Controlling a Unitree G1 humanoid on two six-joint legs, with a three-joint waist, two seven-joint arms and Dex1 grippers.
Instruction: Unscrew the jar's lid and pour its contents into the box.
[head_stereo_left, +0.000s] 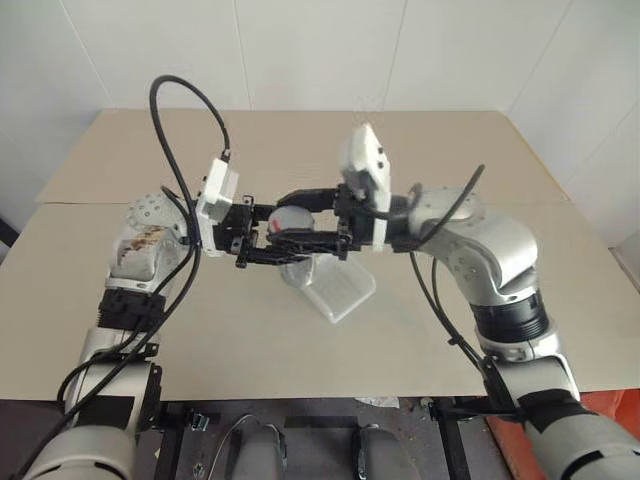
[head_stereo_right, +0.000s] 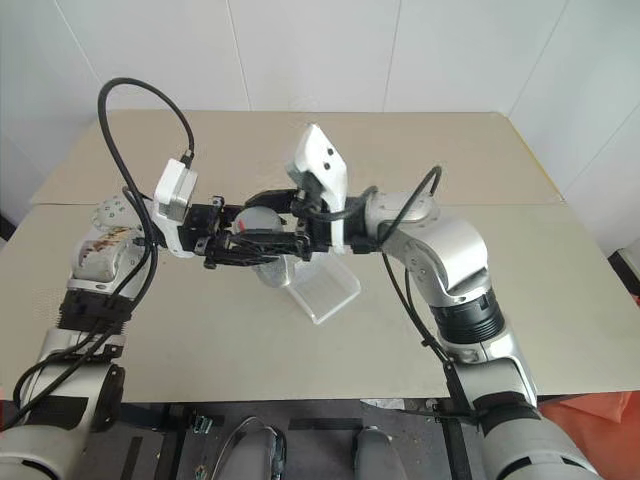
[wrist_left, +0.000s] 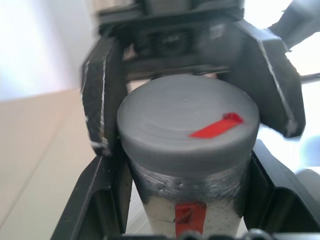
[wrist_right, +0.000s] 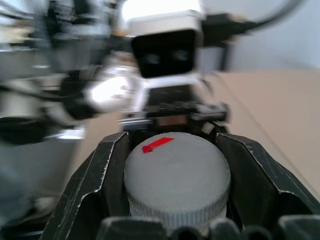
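My left gripper clamps the light, slick jar; right gripper pinches the ribbed lid — best purchase there.

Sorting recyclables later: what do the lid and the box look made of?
The lid looks like matte grey plastic: dull and glare-free, with a finely ridged rim, though painted metal is possible. The box looks like thin translucent whitish plastic, since the table shows faintly through its walls.

I see a beige table carrying one item: the box, resting near its centre, slightly skewed.
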